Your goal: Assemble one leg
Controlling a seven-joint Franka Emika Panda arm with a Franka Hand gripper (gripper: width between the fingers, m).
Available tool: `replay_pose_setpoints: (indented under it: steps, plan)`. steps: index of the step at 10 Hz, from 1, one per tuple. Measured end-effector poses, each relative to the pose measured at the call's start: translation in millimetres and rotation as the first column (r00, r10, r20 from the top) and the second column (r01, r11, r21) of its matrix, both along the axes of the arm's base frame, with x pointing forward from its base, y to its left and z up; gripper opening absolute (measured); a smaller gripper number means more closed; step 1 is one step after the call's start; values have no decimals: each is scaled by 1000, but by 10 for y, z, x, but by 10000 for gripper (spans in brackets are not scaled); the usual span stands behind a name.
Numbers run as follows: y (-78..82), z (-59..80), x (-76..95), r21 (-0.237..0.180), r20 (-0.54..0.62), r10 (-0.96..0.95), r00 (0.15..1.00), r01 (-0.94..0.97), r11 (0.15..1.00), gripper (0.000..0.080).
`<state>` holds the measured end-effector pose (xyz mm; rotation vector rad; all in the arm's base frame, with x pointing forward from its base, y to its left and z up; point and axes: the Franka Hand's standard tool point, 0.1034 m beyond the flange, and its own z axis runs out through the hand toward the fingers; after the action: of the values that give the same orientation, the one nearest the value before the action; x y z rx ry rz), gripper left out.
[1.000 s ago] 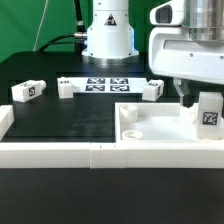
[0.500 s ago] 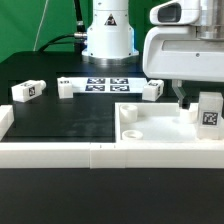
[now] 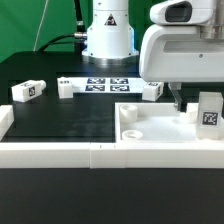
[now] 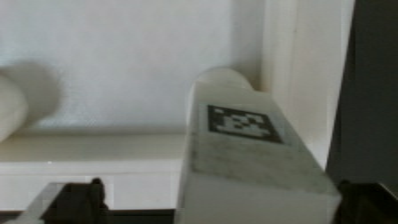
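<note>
While the gripper (image 3: 184, 103) hangs over the tabletop (image 3: 150, 128), the leg (image 3: 209, 112) stands upright in the tray's corner at the exterior view's right, just beside the fingers. In the wrist view the fingers (image 4: 71, 197) stand apart on either side of the leg (image 4: 249, 160), not clamped. Judging by this, the seating step is in hand; next, the fingers should close squarely around it.

I see a black surface (image 3: 70, 120) carrying everything. The flat marker board (image 3: 105, 84) lies on it toward the back. Three legs rest on it: one leg (image 3: 27, 91) at the exterior view's left, a second leg (image 3: 67, 88) touching the board's left end, a third leg (image 3: 152, 90) at its right end. White border rails (image 3: 60, 154) run along the front, and the tabletop (image 3: 160, 130) sits on the right.
</note>
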<state>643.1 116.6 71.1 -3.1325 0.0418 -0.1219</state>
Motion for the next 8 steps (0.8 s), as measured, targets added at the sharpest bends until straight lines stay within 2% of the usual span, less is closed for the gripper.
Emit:
replay_pose_setpoints:
  steps: [1,2,3,4,6,8]
  plan:
    - [-2,0,0,0,0,0,1000,0,1000,649]
    - [-4,0,1,0,0,-1,1000,1,1000,525]
    - [-4,0,1,0,0,-1,1000,1,1000,341]
    - [-4,-1,0,2,0,-18,1000,18,1000,291]
    - [-7,-1,0,2,0,-24,1000,24,1000,291]
    - [16,-7,-10,34,-10,-324,946,324,945,291]
